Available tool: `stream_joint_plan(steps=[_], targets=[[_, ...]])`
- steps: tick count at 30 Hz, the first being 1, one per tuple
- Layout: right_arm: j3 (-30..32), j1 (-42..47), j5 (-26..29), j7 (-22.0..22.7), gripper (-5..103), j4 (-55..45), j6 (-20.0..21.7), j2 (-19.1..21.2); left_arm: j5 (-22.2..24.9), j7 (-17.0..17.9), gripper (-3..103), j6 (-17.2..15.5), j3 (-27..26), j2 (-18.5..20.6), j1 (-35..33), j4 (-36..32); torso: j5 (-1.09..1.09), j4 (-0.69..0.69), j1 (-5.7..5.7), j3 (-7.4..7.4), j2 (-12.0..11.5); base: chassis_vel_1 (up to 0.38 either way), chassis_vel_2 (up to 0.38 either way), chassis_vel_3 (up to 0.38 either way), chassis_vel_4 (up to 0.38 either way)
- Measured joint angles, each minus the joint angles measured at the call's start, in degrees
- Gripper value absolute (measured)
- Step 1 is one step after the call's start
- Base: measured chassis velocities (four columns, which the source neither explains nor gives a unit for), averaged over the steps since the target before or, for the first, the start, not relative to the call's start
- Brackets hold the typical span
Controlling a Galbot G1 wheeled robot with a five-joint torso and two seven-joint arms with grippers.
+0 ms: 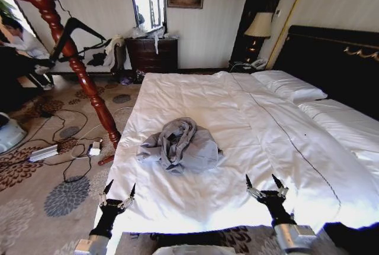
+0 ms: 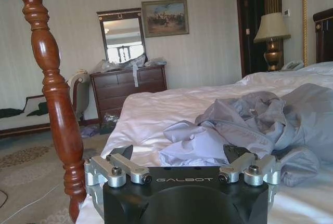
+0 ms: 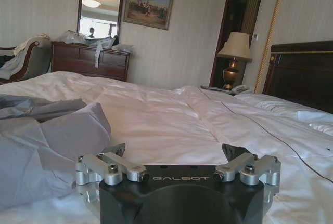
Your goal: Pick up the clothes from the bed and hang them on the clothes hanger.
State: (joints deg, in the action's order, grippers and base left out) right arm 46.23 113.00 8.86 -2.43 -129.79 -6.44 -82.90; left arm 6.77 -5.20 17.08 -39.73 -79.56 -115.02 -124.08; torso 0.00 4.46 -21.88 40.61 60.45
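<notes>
So the bed [image 1: 195, 98] is huge and takes up everything ahead of both grippers, white duvet pulled smooth. Off to the left of the left gripper [image 1: 119, 196] stands a red-brown wooden coat stand [image 1: 71, 54], with the black hanger [image 1: 76, 33] hooked on it high up, well above and beyond that gripper. The jacket [image 1: 180, 145] sits crumpled in a grey heap on the duvet, ahead of both grippers and roughly between them, a bit closer to the left one. The right gripper [image 1: 265, 184] hovers over the near side of the bed with its fingers spread, and the left one is spread open too, nothing in either. My guess is the jacket's light, floppy and kinda slick, so it'll sag and slide. I'd pinch a raised fold on top of the heap, ideally near the collar or hood, though I can't tell which bit that is.
</notes>
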Motion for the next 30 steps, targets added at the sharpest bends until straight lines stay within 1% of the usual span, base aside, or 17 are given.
stream_joint_plan(steps=[10,12,15,20,21,22,23,24,25,28,29,30], targets=[[-0.23,-0.25,0.11,0.11,100,0.09,0.11,-0.05,-0.29,0.09,99,0.18,-0.07,-0.52,-0.8,0.0,0.0,0.0,0.0,0.0,0.0,0.0,0.0,0.0,0.0],[-0.31,-0.26,0.14,0.17,100,0.12,0.14,-0.07,-0.28,0.14,97,0.18,-0.09,-0.51,-0.87,-0.06,0.0,0.0,0.0,0.0,0.0,0.0,0.0,0.0,0.0],[-0.49,-0.25,0.23,0.2,100,0.07,0.24,-0.09,-0.28,0.25,98,0.15,-0.07,-0.48,-0.89,-0.19,0.0,0.0,0.0,0.0,0.0,0.0,0.0,0.0,0.0],[-0.8,-0.16,2.08,0.43,100,-0.48,1.02,0.41,-0.26,0.5,99,0.07,-0.08,-0.28,-0.87,-0.27,0.0,0.0,0.0,0.0,0.0,0.0,0.0,0.0,0.0],[-0.82,-0.12,3.24,0.63,100,-0.7,1.44,0.71,-0.19,0.52,99,0.06,-0.16,-0.22,-0.83,-0.27,0.0,0.0,0.0,0.0,0.0,0.0,0.0,0.0,0.0],[-0.91,-0.1,5.81,1.02,100,-1.27,2.49,1.54,0.17,0.54,99,0.02,-0.32,-0.07,-0.76,-0.28,0.0,0.0,0.0,0.0,0.0,0.0,0.0,0.0,0.0],[-0.91,-0.1,5.81,1.02,100,-1.27,2.49,1.54,0.17,0.54,99,0.02,-0.32,-0.07,-0.76,-0.28,0.0,0.0,0.0,0.0,0.0,0.0,0.0,0.0,0.0],[-0.94,-0.12,7.06,1.22,100,-1.54,3.01,1.9,0.31,0.56,99,0.01,-0.37,-0.02,-0.73,-0.3,0.0,0.0,0.0,0.0,0.0,0.0,0.0,0.0,0.0],[-0.98,-0.27,10.58,1.83,100,-2.15,4.44,2.87,0.51,0.57,99,-0.03,-0.44,0.03,-0.66,-0.31,0.0,0.0,0.0,0.0,0.0,0.0,0.0,0.0,0.0],[-0.59,-1.21,24.12,5.05,100,-4.88,10.99,6.52,0.54,0.6,99,-0.12,-0.49,-0.01,-0.54,-0.32,0.01,0.0,0.0,0.0,0.0,0.0,0.0,0.0,0.0],[-0.59,-1.21,24.12,5.05,100,-4.88,10.99,6.52,0.54,0.6,99,-0.12,-0.49,-0.01,-0.54,-0.32,0.01,0.0,0.0,0.0,0.0,0.0,0.0,0.0,0.0],[0.04,-1.84,31.01,6.83,100,-6.01,13.63,8.37,0.4,0.6,99,-0.12,-0.48,-0.23,-0.56,-0.31,0.0,0.01,0.0,0.0,0.0,0.0,0.0,0.0,0.0]])
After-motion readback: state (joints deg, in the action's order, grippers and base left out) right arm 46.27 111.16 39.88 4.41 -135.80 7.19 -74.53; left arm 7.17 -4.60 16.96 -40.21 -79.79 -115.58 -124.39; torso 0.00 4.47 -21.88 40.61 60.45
